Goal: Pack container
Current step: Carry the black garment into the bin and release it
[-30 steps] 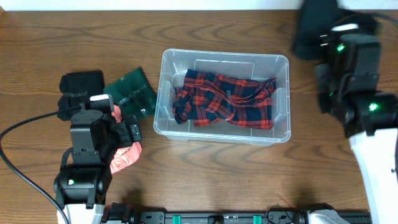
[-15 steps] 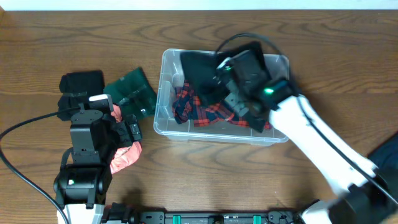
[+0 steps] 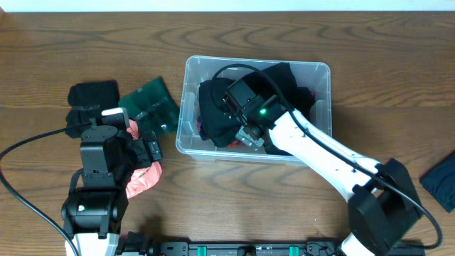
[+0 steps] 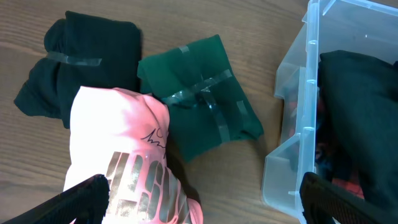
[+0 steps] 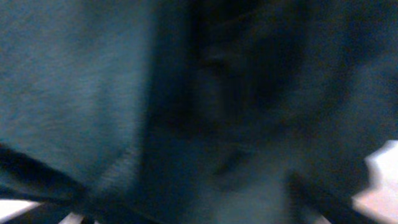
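Note:
The clear plastic container stands mid-table, and its near corner also shows in the left wrist view. A black garment now covers most of the red plaid cloth inside. My right gripper reaches down into the container onto this black garment. Dark cloth fills the right wrist view, where the right gripper has its fingers spread wide at the lower corners. My left gripper hangs open well above a pink garment, left of the container.
A dark green taped bundle lies between the left arm and the container. A black taped bundle lies further left. A dark blue cloth lies at the table's right edge. The pink garment lies beside the left arm.
My right arm swung in from the far right with the black garment, lowered it into the container over the plaid cloth, and its jaws opened. The left arm has not moved.

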Tool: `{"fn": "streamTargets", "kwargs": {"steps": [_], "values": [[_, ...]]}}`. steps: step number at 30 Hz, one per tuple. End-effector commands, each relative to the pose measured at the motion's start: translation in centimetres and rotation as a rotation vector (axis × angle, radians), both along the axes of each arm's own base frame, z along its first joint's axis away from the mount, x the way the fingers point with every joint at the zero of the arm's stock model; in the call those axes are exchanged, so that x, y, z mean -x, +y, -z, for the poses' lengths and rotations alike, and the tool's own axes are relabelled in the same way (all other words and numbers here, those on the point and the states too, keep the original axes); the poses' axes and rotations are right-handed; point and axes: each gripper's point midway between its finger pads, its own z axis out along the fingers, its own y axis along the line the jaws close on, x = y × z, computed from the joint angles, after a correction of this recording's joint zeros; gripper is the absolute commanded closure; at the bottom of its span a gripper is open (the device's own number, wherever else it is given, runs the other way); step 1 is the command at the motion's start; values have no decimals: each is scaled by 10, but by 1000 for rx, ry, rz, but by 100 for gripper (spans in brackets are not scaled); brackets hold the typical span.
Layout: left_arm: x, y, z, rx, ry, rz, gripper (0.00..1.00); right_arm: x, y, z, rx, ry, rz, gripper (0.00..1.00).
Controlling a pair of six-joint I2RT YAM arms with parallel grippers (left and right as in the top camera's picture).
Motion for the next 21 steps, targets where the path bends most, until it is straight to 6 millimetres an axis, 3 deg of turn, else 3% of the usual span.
{"fn": "streamTargets", "kwargs": {"steps": [1, 4, 6, 8, 10, 14, 18, 21], "values": [[-2, 0, -10, 3, -24, -4, 2, -19, -7, -72, -61, -225, 42, 1], [-2, 0, -10, 3, -24, -4, 2, -26, -3, -116, -191, -341, 53, 2], [-2, 0, -10, 3, -24, -5, 2, -27, 4, -135, -288, -371, 48, 19], [-2, 0, -10, 3, -23, -5, 2, -27, 14, -140, -389, -355, 48, 33], [-2, 0, -10, 3, -23, -5, 2, -26, 24, -134, -462, -305, 62, 37], [-3, 0, -8, 3, -14, -5, 2, -28, 36, -100, -507, -197, 139, 36], [-4, 0, -4, 3, 3, -5, 2, -28, 45, -32, -459, -42, 226, 36], [-6, 0, 0, 3, 17, -5, 2, -6, 56, 27, -425, 167, 242, 37]]}}
